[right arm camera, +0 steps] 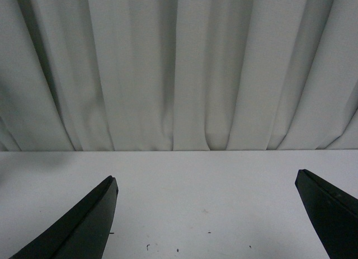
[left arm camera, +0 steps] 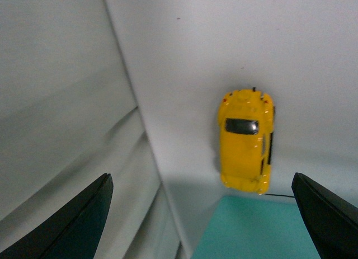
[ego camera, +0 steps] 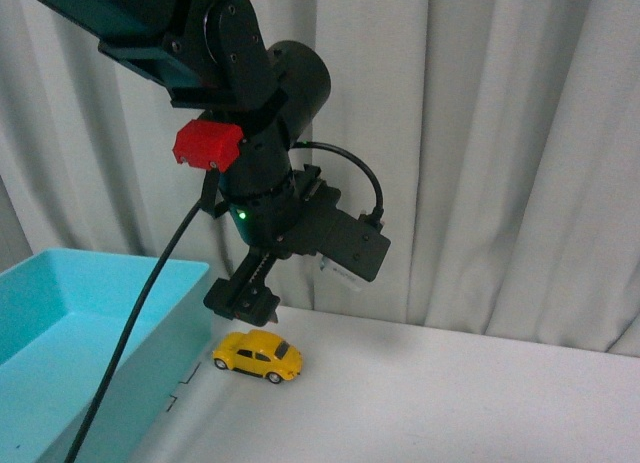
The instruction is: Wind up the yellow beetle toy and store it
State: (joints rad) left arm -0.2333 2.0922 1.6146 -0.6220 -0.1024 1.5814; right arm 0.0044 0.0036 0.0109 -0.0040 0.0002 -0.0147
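The yellow beetle toy (ego camera: 257,355) stands on its wheels on the white table (ego camera: 450,403), just beside the teal bin (ego camera: 100,313) and directly below the left gripper (ego camera: 246,301). That gripper hangs above the toy, clear of it, with jaws spread wide and nothing held. In the left wrist view the toy's long axis lies crosswise to the closing line of the jaws, offset toward one finger – a small sideways correction is likely needed before descent. The right gripper (right arm camera: 206,178) – also wide and empty – faces the curtain (right arm camera: 179,69) over bare table; the left arm is nearer. Obstructions: the bin wall and the arm's hanging cable (ego camera: 150,313).
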